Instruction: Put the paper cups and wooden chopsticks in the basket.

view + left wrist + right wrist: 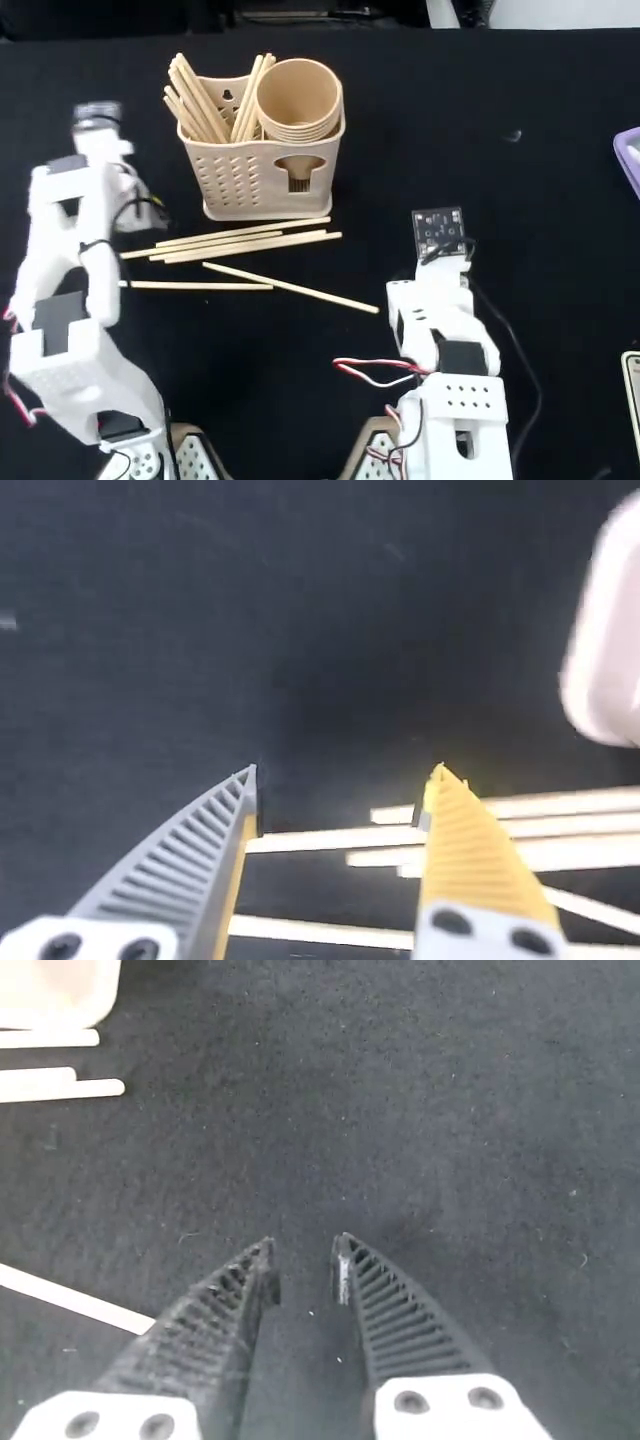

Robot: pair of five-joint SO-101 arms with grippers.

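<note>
Now cups [298, 100] sit in the basket [255, 185]; loose chopsticks [240, 240] lie on the worktop [530, 210] just near of it. Left pincer [345, 772] wide over their left ends; right pincer [303, 1245] narrow, empty. Best straddle just one before closing.

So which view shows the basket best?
The high view: the whole basket shows, with stacked paper cups and some chopsticks inside. Both wrist views show a pale corner of it at the frame edge.

Black table [560, 80], purple object [629, 160] at edge
</note>
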